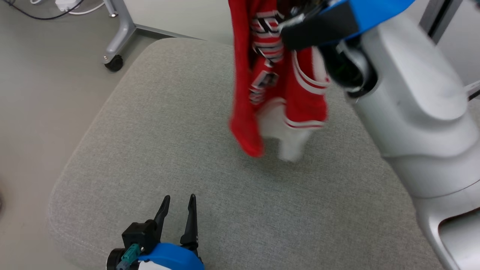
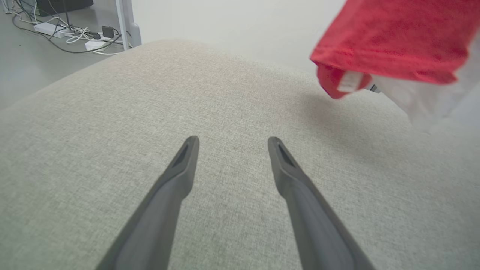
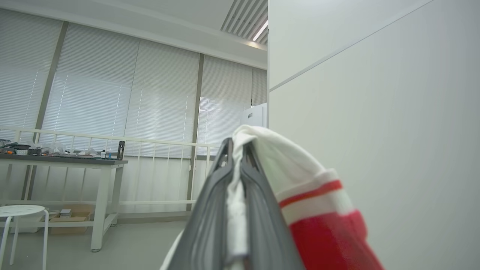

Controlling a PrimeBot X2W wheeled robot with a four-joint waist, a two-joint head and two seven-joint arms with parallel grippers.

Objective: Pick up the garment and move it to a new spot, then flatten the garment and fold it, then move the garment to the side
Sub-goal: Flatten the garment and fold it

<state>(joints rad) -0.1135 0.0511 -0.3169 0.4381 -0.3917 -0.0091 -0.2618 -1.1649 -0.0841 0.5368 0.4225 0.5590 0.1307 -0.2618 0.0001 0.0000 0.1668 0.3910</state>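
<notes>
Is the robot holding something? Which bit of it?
The right gripper pinches the garment by a white edge; the left gripper holds nothing.

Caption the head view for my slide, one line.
Right gripper holds the red-and-white garment aloft over the grey cushion; the left gripper stands open near its front edge.

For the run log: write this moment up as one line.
phase: pick-up | right gripper: shut on garment | garment: hanging over cushion | left gripper: open, empty, above cushion
</notes>
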